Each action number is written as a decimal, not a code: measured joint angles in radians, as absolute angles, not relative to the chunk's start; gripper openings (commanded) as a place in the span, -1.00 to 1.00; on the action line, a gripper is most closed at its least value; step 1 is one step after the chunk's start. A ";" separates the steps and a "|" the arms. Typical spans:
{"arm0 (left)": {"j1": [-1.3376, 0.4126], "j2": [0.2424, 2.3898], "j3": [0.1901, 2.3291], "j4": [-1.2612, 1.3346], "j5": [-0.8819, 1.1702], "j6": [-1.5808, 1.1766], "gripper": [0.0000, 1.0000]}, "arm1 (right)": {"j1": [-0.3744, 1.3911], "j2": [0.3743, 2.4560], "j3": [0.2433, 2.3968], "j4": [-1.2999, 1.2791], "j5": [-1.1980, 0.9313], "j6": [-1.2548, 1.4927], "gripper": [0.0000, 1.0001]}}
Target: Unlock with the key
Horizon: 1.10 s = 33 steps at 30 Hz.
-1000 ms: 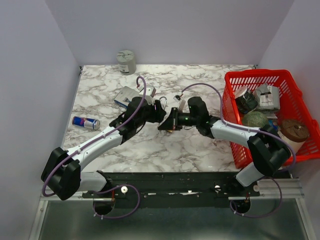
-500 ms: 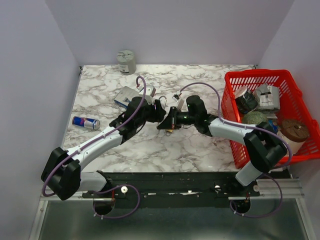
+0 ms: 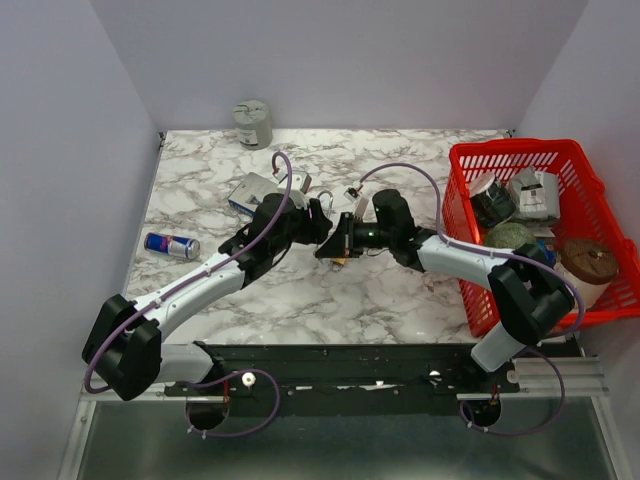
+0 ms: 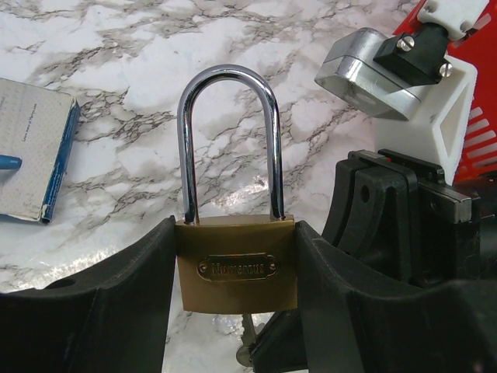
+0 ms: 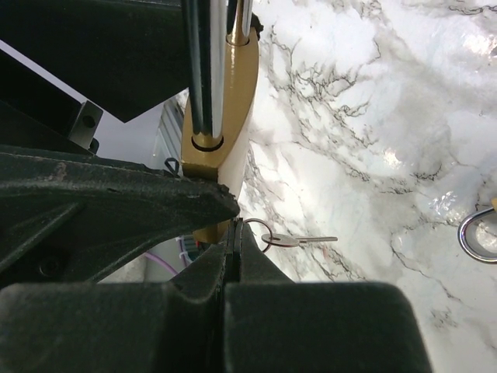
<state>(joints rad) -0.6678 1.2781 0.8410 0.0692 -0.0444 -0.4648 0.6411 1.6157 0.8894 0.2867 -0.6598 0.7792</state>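
Obs: left gripper (image 4: 235,237) has its jaws part-way apart, clamped across the brass body of the padlock (image 4: 237,284). The lock is held above the marble table (image 4: 116,101), mid-table between the two arms. The shackle (image 4: 229,74) is seated, so the lock is not yet open. The right gripper (image 5: 231,227) has its fingers pressed fully together just under the lock body. It is apparently pinching the key (image 4: 247,336), but the bow is hidden between the pads, so that grip is inferred.

Risks:
- The lock is gripped by its side faces only, so turning torque from the key could rotate the body in the pads.
- A blade off-axis to the keyway could jam or bend.
- A thin key in flat pads may slip instead of turning the cylinder.

Views:
- Left wrist: shackle state, lock face, and the key blade below the body.
- Right wrist: lock edge-on, plus a ring (image 5: 260,231) and key (image 5: 307,241) dangling at the finger seam, the same key which the left wrist partly shows.
- Top: only that the wrists meet; the lock is nearly hidden.
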 measured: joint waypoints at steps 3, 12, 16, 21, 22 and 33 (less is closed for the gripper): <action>-0.668 1.278 0.841 0.072 -0.044 -0.465 -1.00 | 0.641 1.612 0.898 0.266 -0.658 0.760 -0.99; -0.668 1.278 0.841 0.080 -0.044 -0.465 -1.00 | 0.641 1.578 0.904 0.209 -0.636 0.715 -0.99; -0.668 1.278 0.841 0.082 -0.044 -0.465 -1.00 | 0.641 1.578 0.911 0.199 -0.633 0.706 -0.99; -0.668 1.278 0.841 0.081 -0.044 -0.465 -1.00 | 0.641 1.578 0.912 0.192 -0.633 0.697 -0.99; -0.668 1.278 0.841 0.081 -0.044 -0.465 -1.00 | 0.641 1.578 0.912 0.192 -0.632 0.695 -0.99; -0.668 1.279 0.841 0.089 -0.042 -0.474 -1.00 | 0.641 1.578 0.934 0.178 -0.619 0.675 -0.99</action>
